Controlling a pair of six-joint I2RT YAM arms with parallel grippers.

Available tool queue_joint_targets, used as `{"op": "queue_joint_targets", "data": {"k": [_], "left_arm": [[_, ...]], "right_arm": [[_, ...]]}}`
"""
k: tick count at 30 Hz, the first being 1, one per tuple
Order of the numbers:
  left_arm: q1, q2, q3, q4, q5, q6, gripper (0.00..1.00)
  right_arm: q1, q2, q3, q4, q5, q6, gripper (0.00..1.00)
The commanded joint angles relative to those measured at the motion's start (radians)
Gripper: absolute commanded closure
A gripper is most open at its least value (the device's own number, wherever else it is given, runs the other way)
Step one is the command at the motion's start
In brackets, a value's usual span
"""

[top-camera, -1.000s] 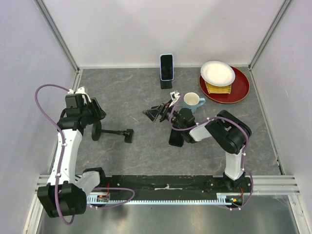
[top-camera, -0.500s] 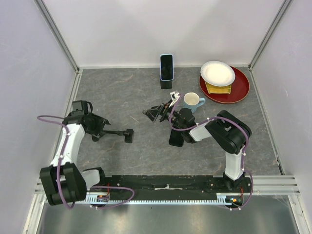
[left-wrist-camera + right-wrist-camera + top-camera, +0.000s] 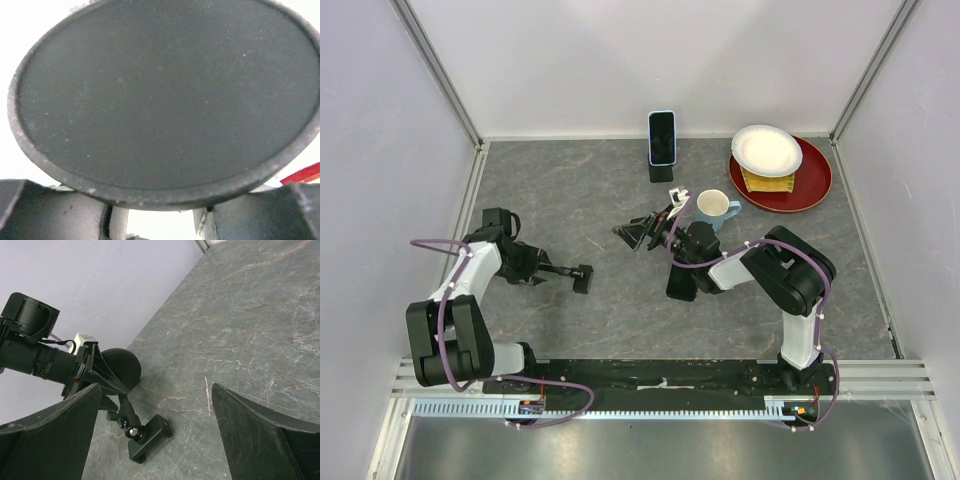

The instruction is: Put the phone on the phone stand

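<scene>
left tool (image 3: 532,266) at rod of phone stand (image 3: 560,270), cannot tell if pinching | right tool (image 3: 155,432) spread, empty | risk: rod grip slips, stand skids on counter (image 3: 580,190)

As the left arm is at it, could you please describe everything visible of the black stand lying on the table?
The black stand lies on its side on the grey table, left of centre. It looks like matt metal or plastic: a round disc base, a thin rod and a block-shaped clamp head touching the table. The disc stands on edge beside the left gripper's fingers, which are at the rod; whether they press it cannot be told.
</scene>
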Motion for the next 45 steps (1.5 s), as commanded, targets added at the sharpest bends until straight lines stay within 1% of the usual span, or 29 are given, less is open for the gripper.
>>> {"op": "queue_joint_targets", "data": {"k": [1, 2, 5, 6, 8, 11, 13, 14, 15, 17, 18, 20, 21, 22, 23, 24, 26, 27, 28, 29, 32, 33, 34, 36, 38, 41, 42, 45], "left_arm": [[-0.008, 0.036, -0.029, 0.059, -0.041, -0.074, 0.51], [-0.008, 0.039, -0.035, 0.065, -0.033, -0.079, 0.53], [-0.007, 0.036, -0.049, 0.090, -0.030, -0.068, 0.74], [-0.007, 0.030, -0.047, 0.093, -0.033, -0.061, 0.87], [-0.008, 0.002, -0.044, 0.097, -0.039, -0.027, 0.98], [-0.008, -0.053, -0.031, 0.097, -0.042, 0.031, 0.98], [-0.007, -0.088, -0.031, 0.101, -0.004, 0.060, 0.98], [-0.004, -0.123, -0.034, 0.114, 0.028, 0.070, 0.98], [-0.001, -0.142, -0.038, 0.128, 0.113, 0.080, 0.98], [0.007, -0.188, -0.038, 0.133, 0.186, 0.093, 0.98], [0.009, -0.203, -0.028, 0.133, 0.237, 0.093, 0.98], [0.007, -0.232, -0.009, 0.116, 0.266, 0.096, 0.98], [0.009, -0.255, 0.008, 0.084, 0.284, 0.097, 0.98], [0.009, -0.268, 0.012, 0.075, 0.297, 0.099, 0.98], [0.009, -0.277, 0.014, 0.070, 0.314, 0.100, 0.98], [0.009, -0.295, 0.015, 0.056, 0.347, 0.100, 0.98], [0.007, -0.311, 0.015, 0.047, 0.377, 0.105, 0.98], [0.009, -0.320, 0.014, 0.044, 0.395, 0.105, 0.98], [0.009, -0.334, 0.015, 0.042, 0.404, 0.108, 0.98], [0.010, -0.343, 0.017, 0.042, 0.409, 0.111, 0.98], [0.007, -0.344, 0.034, 0.041, 0.439, 0.136, 0.98], [0.009, -0.343, 0.043, 0.041, 0.461, 0.157, 0.98], [0.007, -0.340, 0.049, 0.041, 0.475, 0.168, 0.98], [0.010, -0.344, 0.052, 0.051, 0.511, 0.201, 0.98], [0.009, -0.358, 0.046, 0.076, 0.548, 0.214, 0.98], [0.007, -0.361, 0.039, 0.079, 0.602, 0.229, 0.98], [0.007, -0.363, 0.037, 0.078, 0.613, 0.232, 0.98], [0.009, -0.374, 0.045, 0.058, 0.613, 0.260, 0.98]], "right_arm": [[-0.003, -0.001, 0.035, 0.033, -0.013, -0.009, 0.02], [-0.005, -0.001, 0.035, 0.033, -0.013, -0.012, 0.02], [-0.003, -0.007, 0.038, 0.019, -0.017, -0.031, 0.02], [-0.003, -0.010, 0.040, 0.007, -0.020, -0.037, 0.02], [-0.003, -0.015, 0.046, -0.004, -0.040, -0.068, 0.02], [0.003, -0.033, 0.055, -0.040, -0.056, -0.133, 0.02], [0.015, -0.054, 0.064, -0.102, -0.079, -0.179, 0.02], [0.021, -0.064, 0.075, -0.125, -0.092, -0.213, 0.02], [0.027, -0.082, 0.078, -0.164, -0.115, -0.277, 0.02], [0.053, -0.108, 0.063, -0.185, -0.131, -0.356, 0.02], [0.063, -0.132, 0.049, -0.170, -0.137, -0.427, 0.02], [0.083, -0.156, 0.003, -0.130, -0.180, -0.473, 0.04], [0.084, -0.174, -0.012, -0.078, -0.213, -0.486, 0.07], [0.086, -0.180, -0.029, -0.045, -0.279, -0.508, 0.10], [0.084, -0.188, -0.067, -0.007, -0.310, -0.516, 0.14], [0.086, -0.203, -0.090, 0.077, -0.327, -0.522, 0.19], [0.092, -0.217, -0.156, 0.154, -0.364, -0.548, 0.26], [0.096, -0.226, -0.175, 0.200, -0.376, -0.569, 0.33], [0.115, -0.234, -0.190, 0.199, -0.379, -0.598, 0.35], [0.127, -0.243, -0.210, 0.179, -0.372, -0.676, 0.35], [0.185, -0.286, -0.194, 0.003, -0.352, -0.796, 0.32], [0.193, -0.281, -0.177, -0.080, -0.361, -0.799, 0.27], [0.199, -0.274, -0.151, -0.103, -0.369, -0.799, 0.23], [0.210, -0.249, -0.144, -0.085, -0.361, -0.792, 0.17], [0.221, -0.246, -0.155, -0.051, -0.341, -0.796, 0.13], [0.251, -0.255, -0.155, -0.091, -0.315, -0.835, 0.11], [0.267, -0.255, -0.150, -0.103, -0.294, -0.870, 0.10], [0.285, -0.245, -0.143, -0.119, -0.262, -0.898, 0.11]]}}
